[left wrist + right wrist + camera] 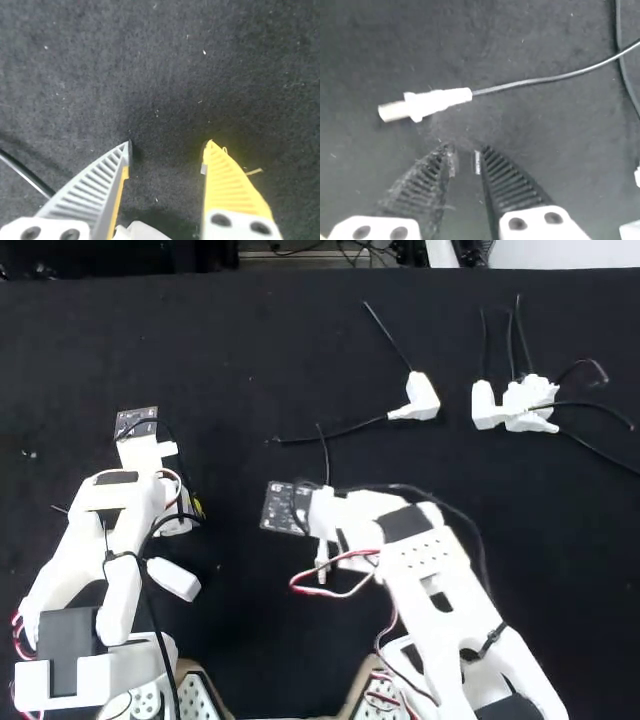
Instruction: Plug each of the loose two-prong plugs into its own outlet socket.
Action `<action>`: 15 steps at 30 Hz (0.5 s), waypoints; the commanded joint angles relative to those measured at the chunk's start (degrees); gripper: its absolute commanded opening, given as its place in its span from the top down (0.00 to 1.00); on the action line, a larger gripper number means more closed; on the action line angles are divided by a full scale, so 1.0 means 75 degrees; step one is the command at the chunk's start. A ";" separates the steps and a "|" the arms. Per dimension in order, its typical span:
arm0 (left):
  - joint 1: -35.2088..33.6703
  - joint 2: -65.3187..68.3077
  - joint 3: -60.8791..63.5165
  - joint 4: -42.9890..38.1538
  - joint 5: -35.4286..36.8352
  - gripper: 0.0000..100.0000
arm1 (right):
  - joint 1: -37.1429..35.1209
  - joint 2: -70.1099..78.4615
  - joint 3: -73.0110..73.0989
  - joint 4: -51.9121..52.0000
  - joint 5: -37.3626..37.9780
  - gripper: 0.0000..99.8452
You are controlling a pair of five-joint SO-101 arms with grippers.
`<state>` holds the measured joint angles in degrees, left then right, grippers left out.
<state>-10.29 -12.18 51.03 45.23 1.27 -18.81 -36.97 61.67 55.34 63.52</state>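
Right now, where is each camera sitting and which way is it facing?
High view: fixed overhead, looking down at the black table; both arms, left gripper and right gripper show.
Left wrist view: on the left wrist, facing table past its open fingers.
Right wrist view: on the right wrist, facing a white plug past its fingers.
Shared: every view shows the table.

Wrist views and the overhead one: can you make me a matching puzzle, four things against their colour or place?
Things:
1. left fingers
2. right fingers
3. slim white connector
4. white plug cluster

Colour or place:
A. black and ribbed
B. lying just ahead of the right fingers
C. one yellow, one grey
D. far right part of the table

Pairs: 1-C, 2-A, 3-B, 4-D.
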 commanded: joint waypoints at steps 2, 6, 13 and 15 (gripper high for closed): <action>0.0029 0.0000 0.0006 -0.0094 0.0047 0.77 | 0.0223 -0.0100 0.0627 -0.0926 0.0387 0.95; 0.0029 0.0000 0.0006 -0.0094 0.0047 0.77 | 0.0023 -0.0100 0.1401 -0.1969 0.0375 0.95; 0.0029 0.0000 0.0006 -0.0094 0.0047 0.77 | -0.0774 -0.0111 0.1600 -0.1922 -0.0082 0.95; 0.0029 0.0000 0.0006 -0.0094 0.0047 0.77 | -0.1090 -0.0111 0.1600 -0.1946 -0.0246 0.95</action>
<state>-10.29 -12.18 51.03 45.23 1.27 -23.65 -36.97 74.15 41.89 63.52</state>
